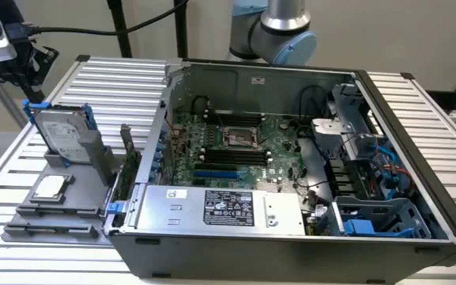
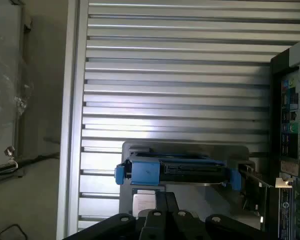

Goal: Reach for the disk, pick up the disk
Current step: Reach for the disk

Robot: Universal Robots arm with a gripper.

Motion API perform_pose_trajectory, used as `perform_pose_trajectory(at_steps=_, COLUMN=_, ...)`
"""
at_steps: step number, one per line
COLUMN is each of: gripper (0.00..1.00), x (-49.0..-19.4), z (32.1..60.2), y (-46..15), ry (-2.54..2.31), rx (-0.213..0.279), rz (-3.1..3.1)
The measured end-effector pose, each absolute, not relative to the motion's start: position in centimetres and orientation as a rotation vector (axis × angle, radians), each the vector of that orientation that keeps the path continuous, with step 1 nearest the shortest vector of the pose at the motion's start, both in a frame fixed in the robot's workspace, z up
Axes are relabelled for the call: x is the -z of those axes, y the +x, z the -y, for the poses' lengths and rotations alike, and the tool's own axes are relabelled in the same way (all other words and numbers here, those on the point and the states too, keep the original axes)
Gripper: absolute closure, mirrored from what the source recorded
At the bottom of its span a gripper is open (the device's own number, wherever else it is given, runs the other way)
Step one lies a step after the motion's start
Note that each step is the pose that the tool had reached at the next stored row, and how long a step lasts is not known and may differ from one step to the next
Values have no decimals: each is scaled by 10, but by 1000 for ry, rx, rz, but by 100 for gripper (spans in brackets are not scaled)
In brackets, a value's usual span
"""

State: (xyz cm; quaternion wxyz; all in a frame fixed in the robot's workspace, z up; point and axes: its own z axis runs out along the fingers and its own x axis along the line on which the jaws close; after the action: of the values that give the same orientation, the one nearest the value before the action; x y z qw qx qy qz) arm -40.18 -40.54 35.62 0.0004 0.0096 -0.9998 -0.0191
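Slatted aluminium tabletop runs across the whole exterior view, with pale wall behind it and an open computer case taking up the centre and right of the frame. Inside the case lie a green motherboard, a silver power supply with a black label along the near edge, and a blue drive cage at the lower right. At the left of the frame a grey holder tray sits on the slats just beside the case. The disk stands upright on its edge in this tray, its white label facing the camera and its blue carrier bracket framing it. A small square silver chip lies flat on the same tray, nearer the camera. The grey robot arm rises behind the case at the top centre. The gripper hangs in the upper left, just above the disk's top corner, and whether it touches the bracket is not clear. In the wrist view the disk shows edge-on (blue bracket ends at both sides), close beyond the black gripper. The gripper is clenched; it carries nothing.
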Motion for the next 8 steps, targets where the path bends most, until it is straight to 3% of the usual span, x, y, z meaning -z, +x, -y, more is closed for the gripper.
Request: perform_pose_trajectory(at_steps=8, gripper=89, x=-356, z=405, y=-402, ry=30, rx=60, rz=3140)
